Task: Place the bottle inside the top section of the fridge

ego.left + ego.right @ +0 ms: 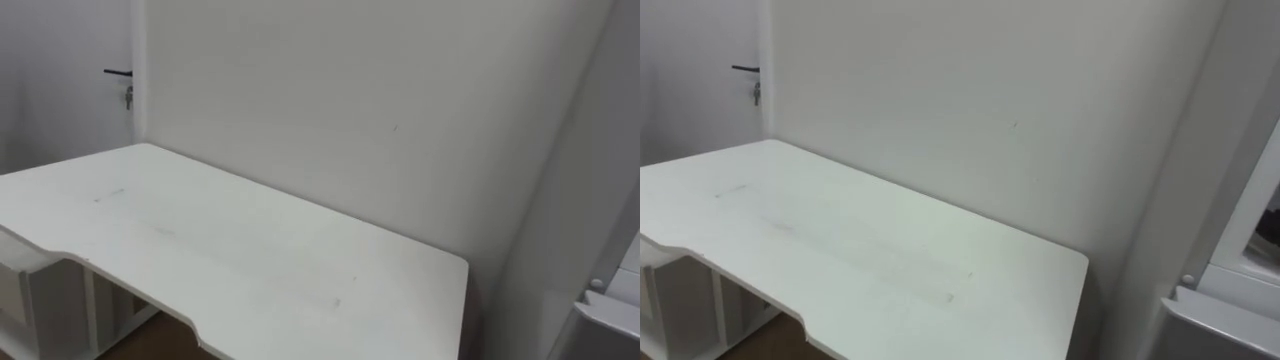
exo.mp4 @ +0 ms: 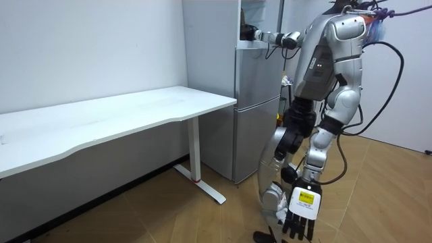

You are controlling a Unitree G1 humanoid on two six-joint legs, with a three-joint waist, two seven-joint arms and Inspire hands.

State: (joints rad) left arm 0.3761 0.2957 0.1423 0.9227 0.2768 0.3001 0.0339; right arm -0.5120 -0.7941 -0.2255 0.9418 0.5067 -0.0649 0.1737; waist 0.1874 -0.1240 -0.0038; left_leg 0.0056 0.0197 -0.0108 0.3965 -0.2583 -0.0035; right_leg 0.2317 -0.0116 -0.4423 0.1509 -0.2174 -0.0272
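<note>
smooth, matt white table top (image 1: 250,250) against a matt painted wall (image 1: 350,100); fridge (image 2: 256,101) in satin grey metal, floor (image 2: 378,196) of low-sheen wood.

a big white bench (image 1: 840,250) stands against a plain white wall (image 1: 990,100). a dark door handle (image 1: 745,69) sticks out far on the left. the grey fridge (image 1: 1225,320) is at the right edge, near the bench's end.

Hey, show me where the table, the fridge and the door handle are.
table (image 1: 250,260): left eye view, bare white top.
fridge (image 2: 256,81): room view, grey lower part.
door handle (image 1: 117,72): left eye view, black lever.
</note>
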